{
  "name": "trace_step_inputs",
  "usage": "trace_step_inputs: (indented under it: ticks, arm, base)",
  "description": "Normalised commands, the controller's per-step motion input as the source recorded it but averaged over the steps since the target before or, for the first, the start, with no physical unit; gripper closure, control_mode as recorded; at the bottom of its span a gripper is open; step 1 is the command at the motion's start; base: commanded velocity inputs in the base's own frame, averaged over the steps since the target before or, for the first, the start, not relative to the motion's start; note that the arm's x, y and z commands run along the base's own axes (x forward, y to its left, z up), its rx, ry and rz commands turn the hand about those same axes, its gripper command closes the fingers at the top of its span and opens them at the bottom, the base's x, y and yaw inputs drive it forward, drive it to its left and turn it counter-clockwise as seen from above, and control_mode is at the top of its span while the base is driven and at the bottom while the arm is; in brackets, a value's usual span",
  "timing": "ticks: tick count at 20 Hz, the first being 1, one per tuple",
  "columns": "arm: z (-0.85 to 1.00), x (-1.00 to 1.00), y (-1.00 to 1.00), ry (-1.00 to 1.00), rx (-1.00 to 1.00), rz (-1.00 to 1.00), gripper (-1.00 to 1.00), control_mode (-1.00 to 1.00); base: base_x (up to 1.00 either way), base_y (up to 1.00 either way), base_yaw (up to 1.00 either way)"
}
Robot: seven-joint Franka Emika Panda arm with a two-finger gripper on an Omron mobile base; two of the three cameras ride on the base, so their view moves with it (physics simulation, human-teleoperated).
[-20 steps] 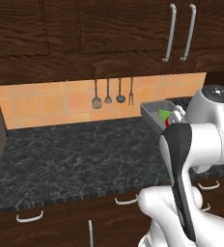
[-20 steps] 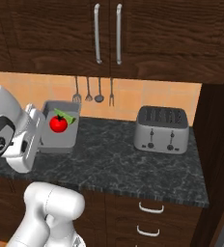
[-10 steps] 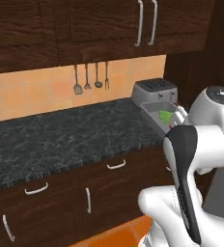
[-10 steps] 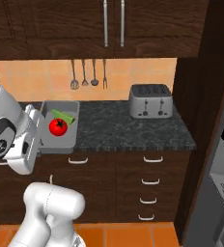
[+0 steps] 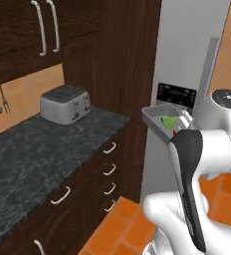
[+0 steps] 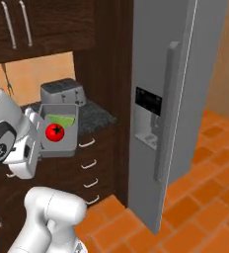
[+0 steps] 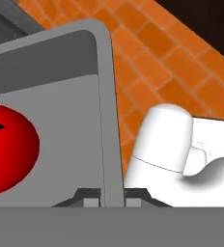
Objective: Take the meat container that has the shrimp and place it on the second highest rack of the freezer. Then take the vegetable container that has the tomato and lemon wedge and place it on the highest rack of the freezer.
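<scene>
A: Currently, what does your gripper point(image 7: 104, 201) hold?

B: My gripper is clamped on one side wall of the grey container point(image 6: 62, 143); in the hand view a finger tip sits on each side of that wall. The container hangs in the air over the orange floor point(image 6: 195, 197), beside my arm and in front of the dark drawers point(image 6: 89, 163), well clear of the counter point(image 5: 48, 149).

A: State the contents.

B: The tomato point(image 6: 55, 132) rests loose on the container floor. The lemon wedge point(image 6: 62, 120) lies behind it, against the far wall. Neither is fastened.

A: How will the load handle?

B: I judge the container stiff and light, with smooth walls. A pinch on one thin wall leaves the rest hanging off to one side, so it may pivot in the grip. The tomato is round and will likely roll if the container tips. Keep it level.

A: Where is the freezer point(image 6: 171, 99)?

B: To my right in the right base view, tall and light grey, with a long bar handle point(image 6: 165, 113) and a dark dispenser panel point(image 6: 148, 101). I cannot tell from these pictures how far its door stands open, and the racks are hidden.

A: Where should the hold stay?

B: On the wall, up at the container's rim, I judge.
</scene>
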Motion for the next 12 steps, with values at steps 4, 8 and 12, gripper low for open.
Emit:
trace_step_inputs:
  ticks: [4,8,12]
  arm:
    - [0.00,0.00,0.00,0.00,0.00,0.00,1.00,1.00]
    - [0.00,0.00,0.00,0.00,0.00,0.00,1.00,1.00]
    - [0.00,0.00,0.00,0.00,0.00,0.00,1.00,1.00]
  base:
    - [-0.01,0.00,-1.00]
    - [-0.04,0.00,-1.00]
    - [-0.04,0.02,-0.99]
